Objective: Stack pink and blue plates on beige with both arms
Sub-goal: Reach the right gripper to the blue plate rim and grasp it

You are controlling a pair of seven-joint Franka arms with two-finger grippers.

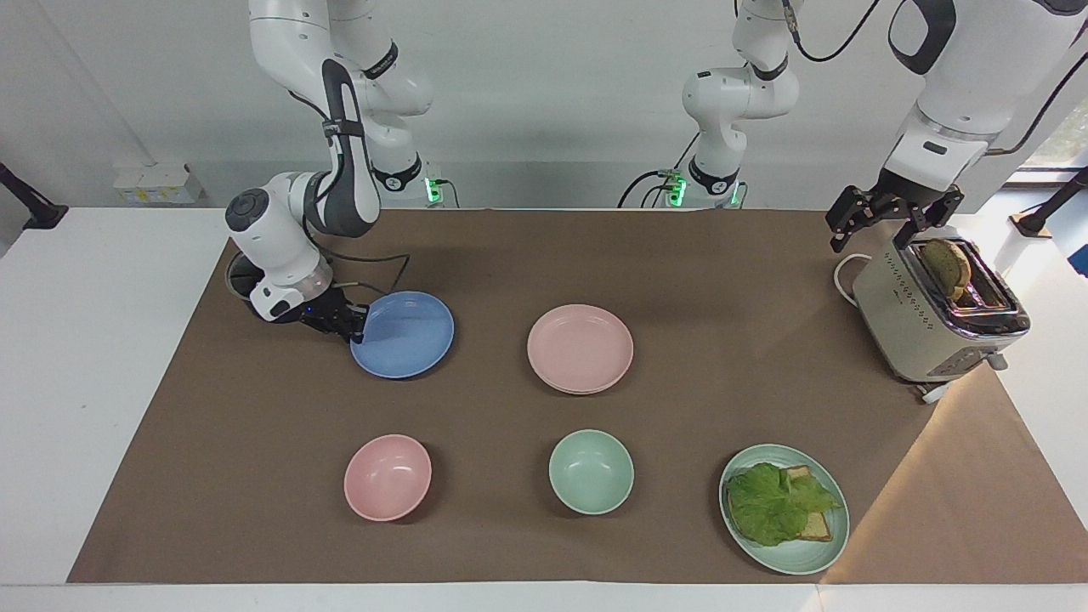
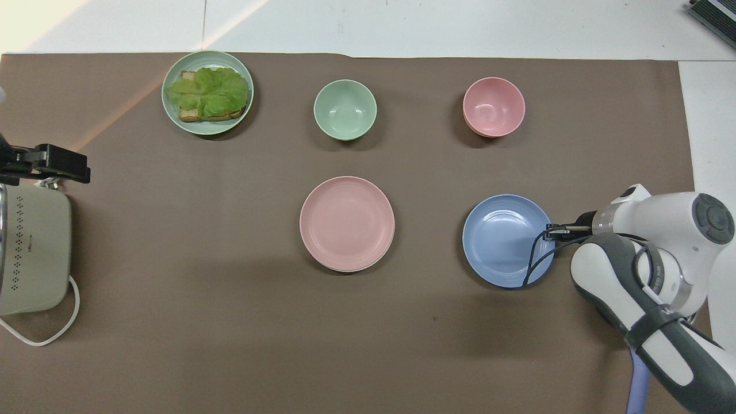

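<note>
Right tool (image 1: 355, 327) clamped low; left tool (image 1: 884, 223) raised, open.

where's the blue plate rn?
The blue plate lies toward the right arm's end of the table, beside the pink plate, with the right pincer shut on its rim.

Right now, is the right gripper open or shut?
Shut: the right gripper has its fingertips pinched together on the rim of the blue plate.

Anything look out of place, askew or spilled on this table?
Nothing is spilled or damaged. The blue plate sits flat, with the right claw shut on its rim. The pink plate already lies on a beige plate, only its edge showing.
</note>
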